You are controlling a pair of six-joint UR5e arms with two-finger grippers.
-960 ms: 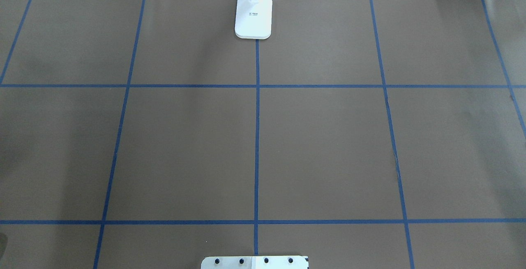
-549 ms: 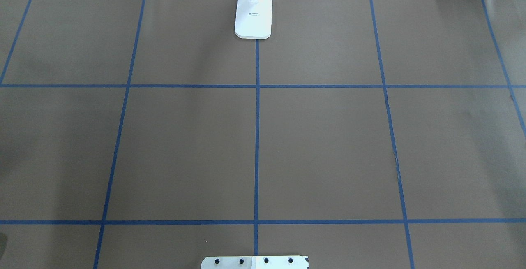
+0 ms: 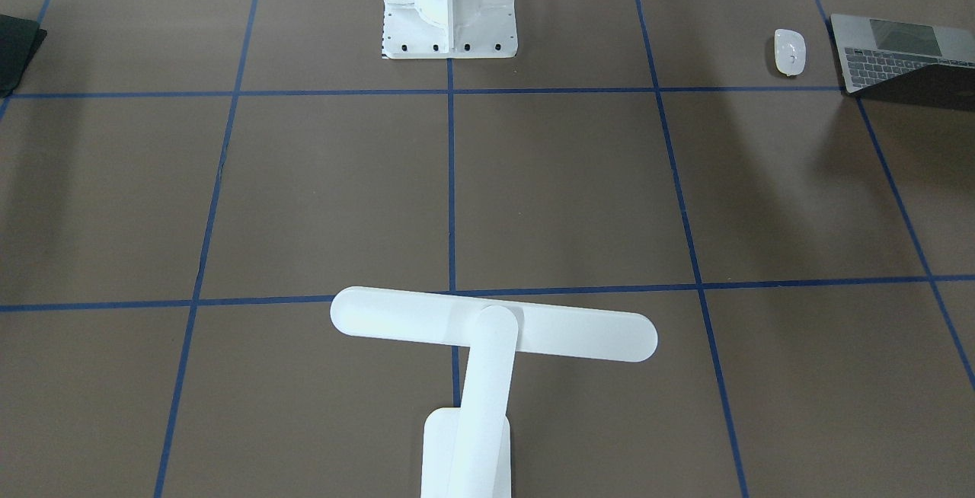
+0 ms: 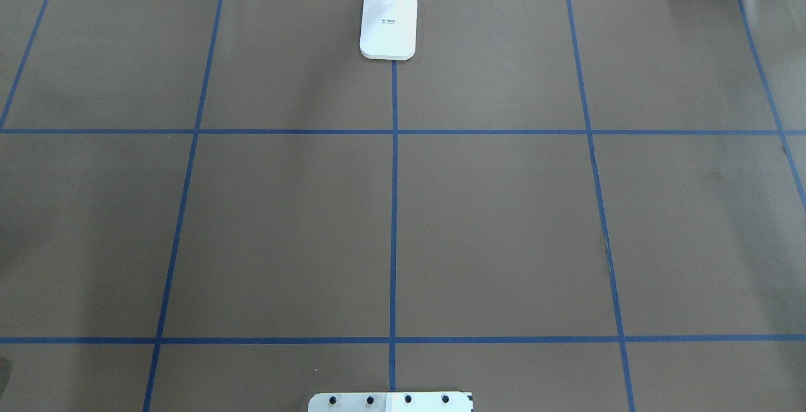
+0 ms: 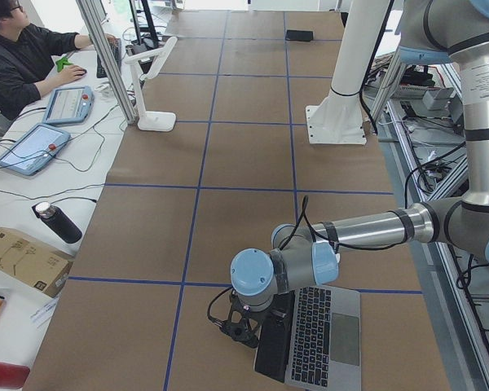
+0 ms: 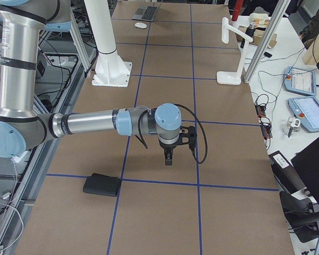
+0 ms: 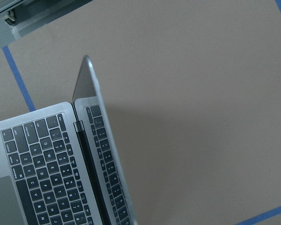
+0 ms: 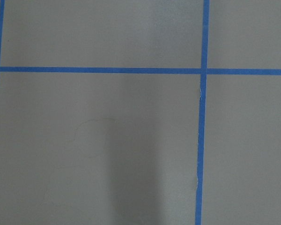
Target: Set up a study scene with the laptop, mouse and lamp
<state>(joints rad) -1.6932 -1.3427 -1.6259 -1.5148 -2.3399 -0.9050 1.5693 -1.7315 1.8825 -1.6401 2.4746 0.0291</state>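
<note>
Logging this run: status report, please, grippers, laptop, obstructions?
Left gripper at laptop lid edge, grip unclear. Right gripper hanging over table, empty, open or closed unclear. Laptop open, mouse beside it. No obstruction seen.

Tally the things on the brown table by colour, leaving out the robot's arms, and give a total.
White: 3, the lamp, the mouse and the bolted pedestal.
Dark grey: 1, the laptop.
Black: 1, the flat pad.
Total: 5.
</note>
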